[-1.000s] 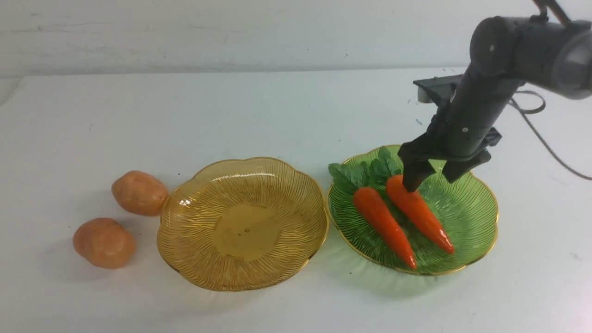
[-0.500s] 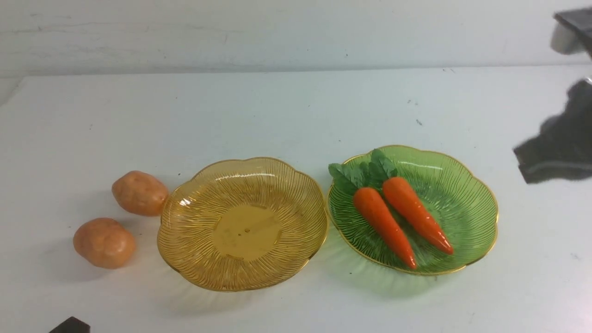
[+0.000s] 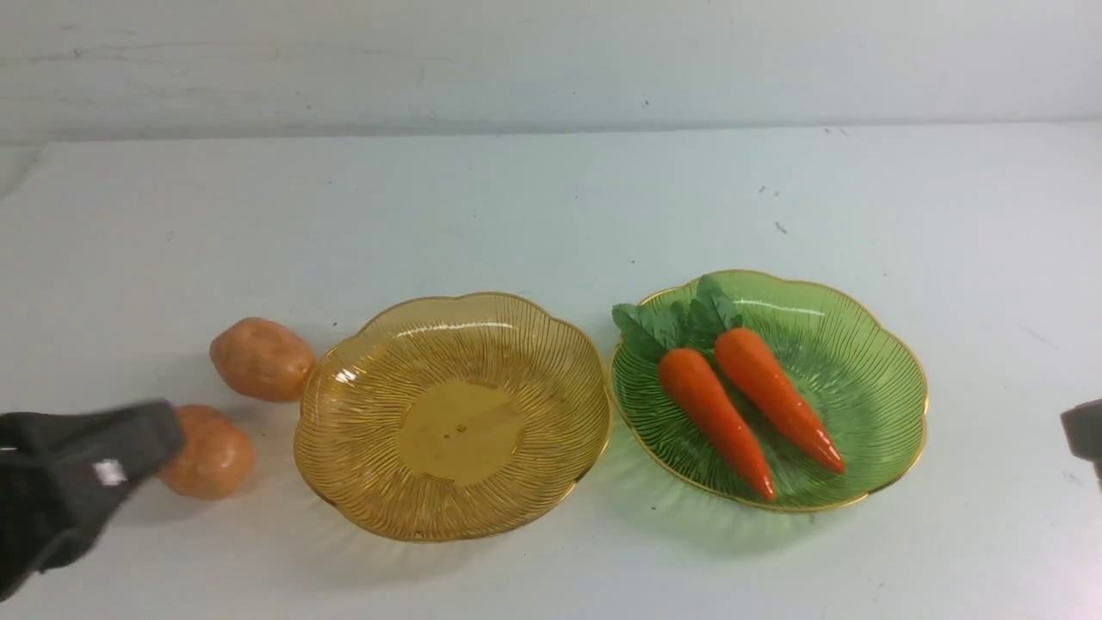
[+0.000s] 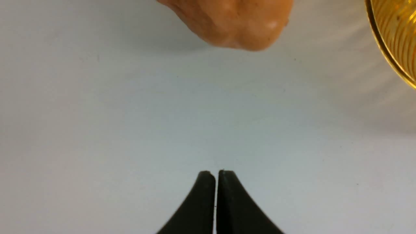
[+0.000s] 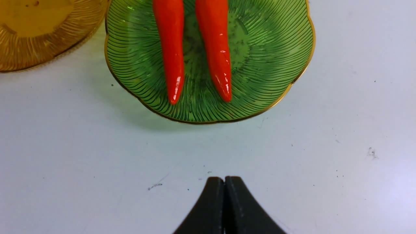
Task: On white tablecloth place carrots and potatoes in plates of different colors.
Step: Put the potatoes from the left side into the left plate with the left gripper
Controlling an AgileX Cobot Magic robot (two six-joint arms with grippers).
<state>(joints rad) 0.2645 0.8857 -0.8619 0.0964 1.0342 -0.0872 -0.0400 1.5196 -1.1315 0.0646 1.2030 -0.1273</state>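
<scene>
Two carrots (image 3: 715, 413) (image 3: 775, 396) lie side by side in the green plate (image 3: 869, 387), green tops toward the back; the right wrist view shows their tips (image 5: 174, 87) (image 5: 224, 87). The amber plate (image 3: 452, 422) holds nothing. Two potatoes (image 3: 261, 357) (image 3: 215, 456) rest on the white tablecloth (image 3: 551, 207) left of it. My left arm (image 3: 77, 474) reaches in from the lower left and covers part of the nearer potato. The left gripper (image 4: 216, 173) is shut and empty, short of that potato (image 4: 234, 22). The right gripper (image 5: 224, 178) is shut and empty, on the near side of the green plate (image 5: 276, 48).
Only a dark corner of my right arm (image 3: 1083, 430) shows at the right edge. The amber plate's rim (image 4: 390, 48) lies close beside the nearer potato. A pale wall runs along the back of the table.
My right gripper let go above the carrots, shut, and drew back off to the right edge. My left arm came in from the lower left up to the nearer potato.
</scene>
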